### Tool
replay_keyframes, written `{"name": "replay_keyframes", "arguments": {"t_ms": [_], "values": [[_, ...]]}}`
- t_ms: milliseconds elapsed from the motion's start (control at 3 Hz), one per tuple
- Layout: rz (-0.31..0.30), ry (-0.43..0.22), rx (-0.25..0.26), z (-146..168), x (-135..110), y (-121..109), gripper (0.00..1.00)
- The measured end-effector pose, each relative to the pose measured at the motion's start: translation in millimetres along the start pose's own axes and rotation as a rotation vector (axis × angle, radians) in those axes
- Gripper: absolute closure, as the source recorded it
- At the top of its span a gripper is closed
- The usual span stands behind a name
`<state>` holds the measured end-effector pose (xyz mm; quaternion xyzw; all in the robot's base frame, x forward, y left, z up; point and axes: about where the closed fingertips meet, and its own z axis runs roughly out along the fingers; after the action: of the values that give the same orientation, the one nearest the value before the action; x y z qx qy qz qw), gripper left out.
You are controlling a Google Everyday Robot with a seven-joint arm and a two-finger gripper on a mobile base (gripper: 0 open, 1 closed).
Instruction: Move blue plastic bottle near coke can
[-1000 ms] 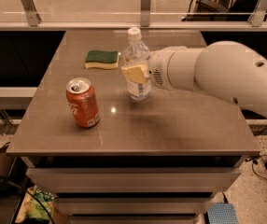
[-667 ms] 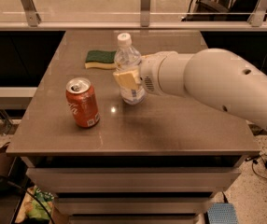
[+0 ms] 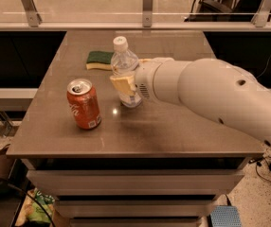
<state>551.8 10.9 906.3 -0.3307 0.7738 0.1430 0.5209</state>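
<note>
Pinching the clear plastic water bottle with a white screw cap (image 3: 124, 70) around its middle with the pale two-finger gripper (image 3: 130, 79), pressing one yellowish finger pad (image 3: 122, 84) on the near side and reaching the other round behind. Holding it upright mid-bench, near the short orange-red soda can with a silver top (image 3: 84, 104) and to its right, not touching; not managing to tell whether resting on or just clearing the brown bench (image 3: 183, 126). Judging the main hazard: travelling too far left and nudging the can, possibly toppling it or shoving it toward the front edge. Also risking a thin, slick wall buckling or slipping in the pinch, and a tall bottle wobbling over if letting go while tilted or hovering. Possibly brushing the green-and-yellow sponge (image 3: 100, 60) lying just behind.
</note>
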Motion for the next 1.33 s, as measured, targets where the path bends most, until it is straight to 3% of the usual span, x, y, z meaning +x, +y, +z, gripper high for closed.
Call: {"name": "replay_keyframes", "arguments": {"t_ms": [1000, 1333], "values": [[0.06, -0.045, -0.083, -5.2, -20.5, 19.0, 1.0], [0.104, -0.07, -0.094, -4.0, -13.7, 24.7, 1.0]]}}
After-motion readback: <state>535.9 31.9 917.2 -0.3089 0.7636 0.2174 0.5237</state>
